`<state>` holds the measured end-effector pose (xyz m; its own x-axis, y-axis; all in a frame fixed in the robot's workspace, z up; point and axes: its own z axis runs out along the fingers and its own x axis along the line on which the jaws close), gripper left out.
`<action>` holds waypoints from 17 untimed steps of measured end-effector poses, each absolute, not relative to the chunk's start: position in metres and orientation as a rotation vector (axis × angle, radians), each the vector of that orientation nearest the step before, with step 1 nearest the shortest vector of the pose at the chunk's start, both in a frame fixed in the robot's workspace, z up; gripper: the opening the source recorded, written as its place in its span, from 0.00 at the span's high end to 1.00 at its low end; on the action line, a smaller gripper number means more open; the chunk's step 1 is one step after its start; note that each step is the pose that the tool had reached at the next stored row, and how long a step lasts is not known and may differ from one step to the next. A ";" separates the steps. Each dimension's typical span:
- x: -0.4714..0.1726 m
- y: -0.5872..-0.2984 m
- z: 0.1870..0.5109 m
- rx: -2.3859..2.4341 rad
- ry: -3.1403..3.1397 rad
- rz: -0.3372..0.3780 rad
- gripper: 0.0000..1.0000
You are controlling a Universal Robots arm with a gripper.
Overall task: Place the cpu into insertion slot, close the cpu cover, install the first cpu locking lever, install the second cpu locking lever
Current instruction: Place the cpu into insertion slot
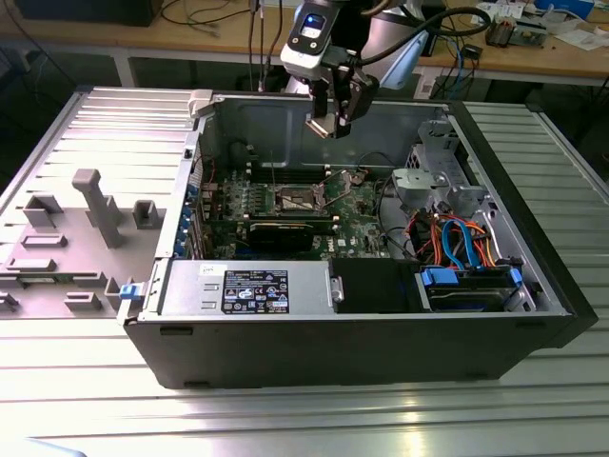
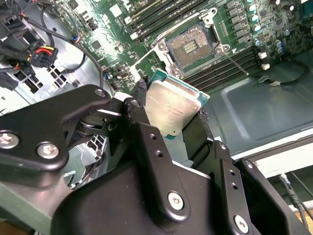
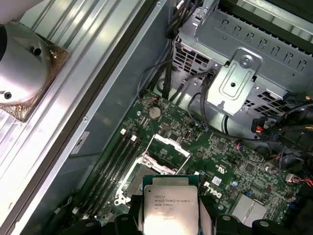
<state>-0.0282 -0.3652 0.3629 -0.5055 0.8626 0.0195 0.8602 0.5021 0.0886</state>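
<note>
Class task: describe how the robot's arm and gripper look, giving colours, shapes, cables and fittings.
The gripper is matte black: flat, angular linkage plates joined by silver screws, ending in narrow black fingers. In the exterior view, the arm is silver-grey with a blue-lit panel, and a thick black cable loops off it.

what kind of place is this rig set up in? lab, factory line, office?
Most likely a robotics lab or workshop. An opened computer case sits on a ribbed metal table, a wooden workbench strewn with cables runs behind it, and the claw holds a cpu above the motherboard.
</note>
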 end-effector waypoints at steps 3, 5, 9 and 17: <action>-0.028 -0.365 0.363 1.550 2.698 0.135 0.46; -0.028 -0.365 0.363 1.550 2.698 0.135 0.46; -0.028 -0.365 0.363 1.550 2.698 0.135 0.46; -0.028 -0.365 0.363 1.593 2.671 0.134 0.46</action>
<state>-0.0283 -0.3652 0.3628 -0.4760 0.8792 0.0194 0.8767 0.4727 0.0888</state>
